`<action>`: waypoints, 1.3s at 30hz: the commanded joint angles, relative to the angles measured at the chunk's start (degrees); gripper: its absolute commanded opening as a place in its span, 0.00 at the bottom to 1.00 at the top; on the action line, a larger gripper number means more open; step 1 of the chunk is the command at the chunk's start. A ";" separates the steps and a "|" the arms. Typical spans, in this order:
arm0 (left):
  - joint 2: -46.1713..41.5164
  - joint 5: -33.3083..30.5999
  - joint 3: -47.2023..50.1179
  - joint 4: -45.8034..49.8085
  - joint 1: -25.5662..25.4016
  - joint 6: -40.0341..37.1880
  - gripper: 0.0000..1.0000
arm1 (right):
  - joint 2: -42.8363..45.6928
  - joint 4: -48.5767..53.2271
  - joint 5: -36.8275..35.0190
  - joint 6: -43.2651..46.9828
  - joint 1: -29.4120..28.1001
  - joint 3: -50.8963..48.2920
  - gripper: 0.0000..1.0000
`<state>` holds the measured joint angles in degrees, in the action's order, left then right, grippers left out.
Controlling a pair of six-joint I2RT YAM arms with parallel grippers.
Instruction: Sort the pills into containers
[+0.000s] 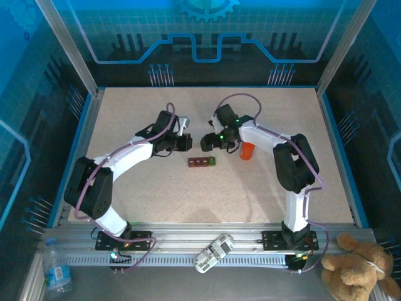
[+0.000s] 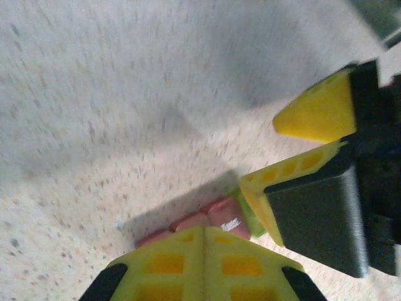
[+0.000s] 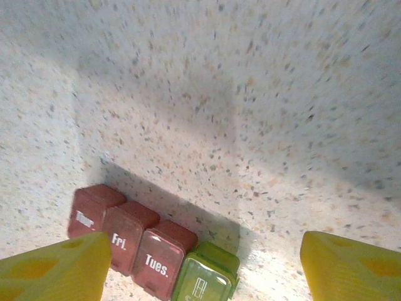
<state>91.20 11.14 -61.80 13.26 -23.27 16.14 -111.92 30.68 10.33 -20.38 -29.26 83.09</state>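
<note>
Right claw [image 1: 210,142] hovers spread wide, its yellow fingers [image 3: 56,269] sitting far apart at the bottom corners of the wrist view. Left claw [image 1: 183,142] faces it, closed tight: in its own camera the two yellow fingers [image 2: 169,263] meet along a seam with nothing pinched between them.

And there's the pill organiser [image 1: 202,162], lying flat on the speckled desk [image 1: 125,188], just on the base side of both claws and roughly under the gap between them. Its long axis runs left to right across the desk, green end toward the right arm.

Right claw is the nearer one, I'd say, almost over the green end, while the left stands a touch off beyond the red end. From the right wrist the strip lies crosswise between the fingers, closer to the one on the left of that view, so a straight descent looks like it wants a small sideways shift first.

As for looks, it has four joined compartments. Three are dark red and marked Thur., Fri. and Tues., and one is green with lettering I can't read. All lids appear down.

Orange bottle [image 1: 248,151] stands upright just beside the right wrist, apart from the strip.
</note>
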 commanded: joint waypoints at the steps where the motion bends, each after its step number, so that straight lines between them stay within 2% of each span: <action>1: -5.70 -4.64 1.77 -6.64 1.15 1.17 0.09 | 6.39 1.74 0.93 -0.62 1.80 1.15 0.80; 4: -10.97 -6.69 5.64 -10.80 2.32 0.76 0.14 | 12.61 -0.18 0.12 -1.47 4.53 -1.92 0.81; 9: -19.64 -9.34 11.63 -15.42 4.40 -1.30 0.34 | 23.85 -3.11 -1.81 -2.78 11.83 -9.10 0.83; 10: -21.01 -9.91 12.56 -15.68 4.83 -1.98 0.40 | 26.01 -3.56 -2.33 -3.13 13.77 -10.65 0.84; 11: -22.31 -10.59 13.33 -15.80 5.27 -2.50 0.50 | 28.13 -4.20 -2.58 -3.42 15.72 -12.27 0.85; 12: -23.32 -11.31 13.89 -15.63 5.55 -3.02 0.64 | 29.88 -4.87 -2.87 -3.51 17.39 -13.74 0.86; 13: -24.35 -12.17 14.50 -15.47 5.93 -3.74 0.92 | 31.88 -5.23 -3.54 -3.78 19.11 -15.42 0.90; 14: -25.43 -13.17 15.17 -15.50 6.27 -4.44 0.99 | 33.65 -5.57 -4.37 -3.86 20.79 -16.82 0.93; 18: -28.60 -17.99 18.07 -16.79 7.00 -7.43 0.99 | 39.19 -6.67 -10.83 -3.37 25.11 -21.30 1.00; 21: -31.25 -21.41 22.01 -20.96 7.27 -11.14 0.99 | 41.39 -6.73 -18.53 -2.68 26.90 -23.79 1.00; 23: -33.47 -25.34 27.12 -27.64 7.42 -14.73 0.99 | 42.14 -7.99 -23.75 -2.77 28.01 -26.22 1.00; 26: -35.44 -25.65 35.50 -39.13 9.42 -20.79 0.99 | 43.48 -13.46 -28.50 -2.69 28.98 -31.64 1.00; 29: -35.53 -27.15 40.67 -43.83 13.50 -19.59 0.99 | 43.91 -21.67 -30.74 -0.42 29.07 -38.84 1.00; 31: -33.79 -26.41 43.74 -47.28 17.04 -16.28 0.99 | 43.32 -27.59 -32.15 0.20 29.03 -43.11 1.00; 33: -30.14 -26.78 46.39 -53.72 18.62 -16.23 0.99 | 42.34 -32.74 -32.77 1.13 29.00 -46.60 1.00; 36: -22.29 -26.44 47.48 -61.67 19.16 -17.97 0.99 | 40.21 -41.86 -33.78 3.20 28.84 -51.26 1.00; 39: -12.85 -25.91 49.76 -74.49 19.31 -17.48 0.99 | 37.02 -57.20 -34.45 7.11 27.90 -56.75 1.00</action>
<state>72.69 -14.76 -14.37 -44.93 -4.49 -0.56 -72.95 -8.54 -21.28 -17.50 -0.73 29.56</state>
